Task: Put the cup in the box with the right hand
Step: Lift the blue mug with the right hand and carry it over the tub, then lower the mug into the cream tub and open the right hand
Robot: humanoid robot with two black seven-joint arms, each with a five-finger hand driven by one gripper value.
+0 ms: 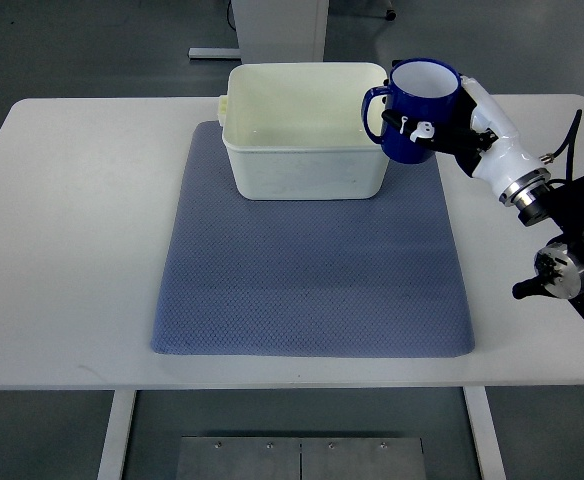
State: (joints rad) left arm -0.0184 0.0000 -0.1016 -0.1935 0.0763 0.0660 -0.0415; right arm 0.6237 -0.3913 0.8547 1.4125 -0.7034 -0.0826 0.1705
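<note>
The wide white table (82,230) carries a blue-grey textured mat (312,280), which likely steadies the cream rectangular plastic box (307,150) at its far edge. The right hand (452,130) grips the upright dark blue mug (419,108) around its side, beside the box's right rim; the box's open interior offers clear room leftward.

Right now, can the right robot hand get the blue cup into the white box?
Probably yes: the right robot hand holds the blue cup upright at the white box's right rim, and the box looks empty.
</note>
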